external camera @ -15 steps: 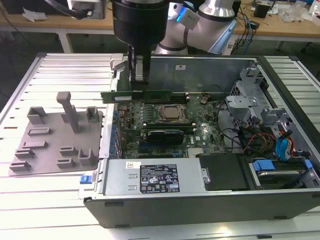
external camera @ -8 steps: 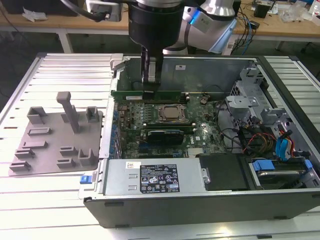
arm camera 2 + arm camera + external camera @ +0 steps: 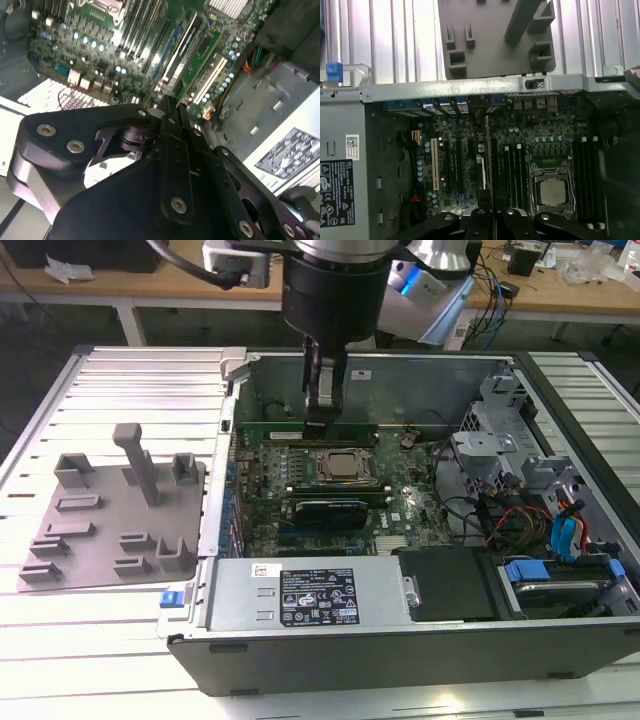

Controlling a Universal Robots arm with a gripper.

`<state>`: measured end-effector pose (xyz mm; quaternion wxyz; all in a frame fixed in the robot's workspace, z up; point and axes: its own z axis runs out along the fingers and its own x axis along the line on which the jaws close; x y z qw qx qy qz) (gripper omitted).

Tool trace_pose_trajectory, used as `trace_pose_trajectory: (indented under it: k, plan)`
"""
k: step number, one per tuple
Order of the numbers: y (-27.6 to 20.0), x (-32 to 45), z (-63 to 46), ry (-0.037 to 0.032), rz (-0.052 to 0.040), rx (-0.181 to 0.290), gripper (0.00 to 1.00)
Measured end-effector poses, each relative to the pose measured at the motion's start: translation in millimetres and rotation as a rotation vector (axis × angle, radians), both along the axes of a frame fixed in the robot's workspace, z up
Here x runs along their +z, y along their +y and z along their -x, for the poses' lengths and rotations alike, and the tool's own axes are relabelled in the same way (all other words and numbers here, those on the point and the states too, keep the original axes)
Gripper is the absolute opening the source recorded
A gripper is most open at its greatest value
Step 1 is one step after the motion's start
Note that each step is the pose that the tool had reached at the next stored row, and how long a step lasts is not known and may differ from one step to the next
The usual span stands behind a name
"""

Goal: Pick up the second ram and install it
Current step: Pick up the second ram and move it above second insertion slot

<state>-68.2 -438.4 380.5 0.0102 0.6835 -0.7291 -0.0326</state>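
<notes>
- Gripper (image 3: 320, 412) hangs straight down inside the open computer case (image 3: 400, 660). Its fingers are drawn in narrow on the second ram (image 3: 275, 428), pinching it at the upper edge.
- From my exterior view, the green stick lies lengthways and level beside the CPU (image 3: 345, 465), well above the motherboard (image 3: 405, 510). It does not sit in a slot.
- In the first wrist view I see the second ram (image 3: 486, 150) edge-on, running into the gap of the gripper (image 3: 489, 216), alongside the memory slots (image 3: 512, 170).
- Another green stick (image 3: 335, 492) lies on the CPU's other side.
- Grey holder tray (image 3: 110, 510) rests outside the case, at the exterior view's left.
</notes>
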Motion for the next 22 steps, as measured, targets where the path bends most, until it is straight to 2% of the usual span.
trace_pose_trajectory:
  k: [4,6,9,11,22]
  plan:
    - [4.6,-11.6,-21.4,0.0089,-0.0001,-0.008,0.11]
    - [6.3,-14.9,-29.7,0.0114,0.0000,-0.010,0.11]
    - [11.4,-26.9,-53.4,0.0200,0.0000,-0.017,0.11]
    - [12.4,-28.5,-56.9,0.0206,-0.0001,-0.018,0.11]
    - [13.1,-28.5,-57.6,0.0207,-0.0001,-0.018,0.11]
